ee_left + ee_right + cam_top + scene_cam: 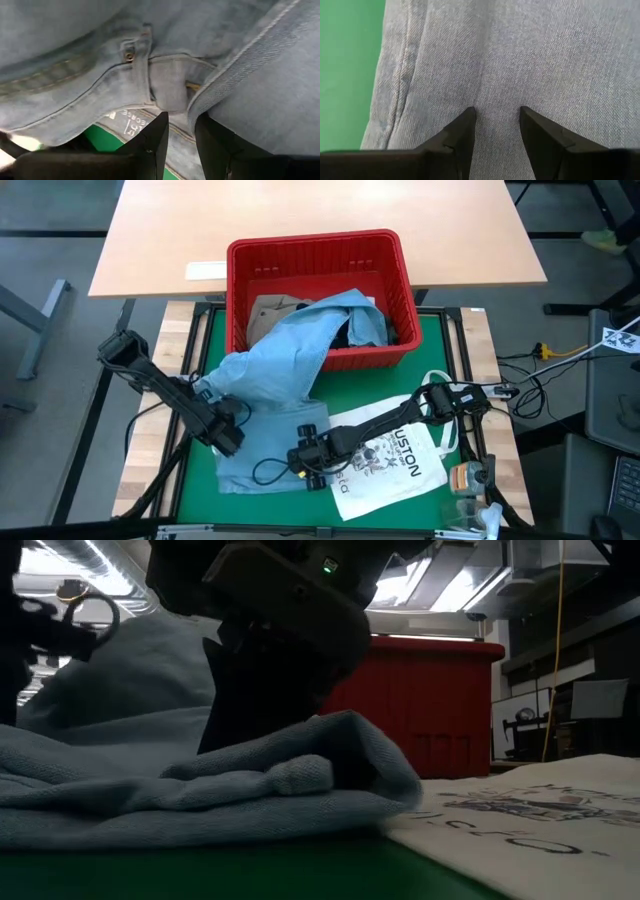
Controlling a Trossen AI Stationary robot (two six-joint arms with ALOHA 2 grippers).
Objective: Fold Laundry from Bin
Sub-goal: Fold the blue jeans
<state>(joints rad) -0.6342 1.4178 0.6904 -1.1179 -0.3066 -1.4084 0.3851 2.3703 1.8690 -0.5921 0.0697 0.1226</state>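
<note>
Item, largest first: the desk [432,340] with its green mat carries the red bin [318,256] at the far side, from which the light blue denim garment [285,360] trails over the near rim and down onto the mat, a tan piece and a dark one left inside, and the white tote bag [395,465] lies near right. We judge the step as drawing the denim out of the bin to spread it flat. The left pincer [180,132] is at a denim edge with its fingers still part open at the near left, while the right pincer [497,125] rests narrowly parted on flat cloth at the near centre; next we would need to pull the cloth clear of the rim.
</note>
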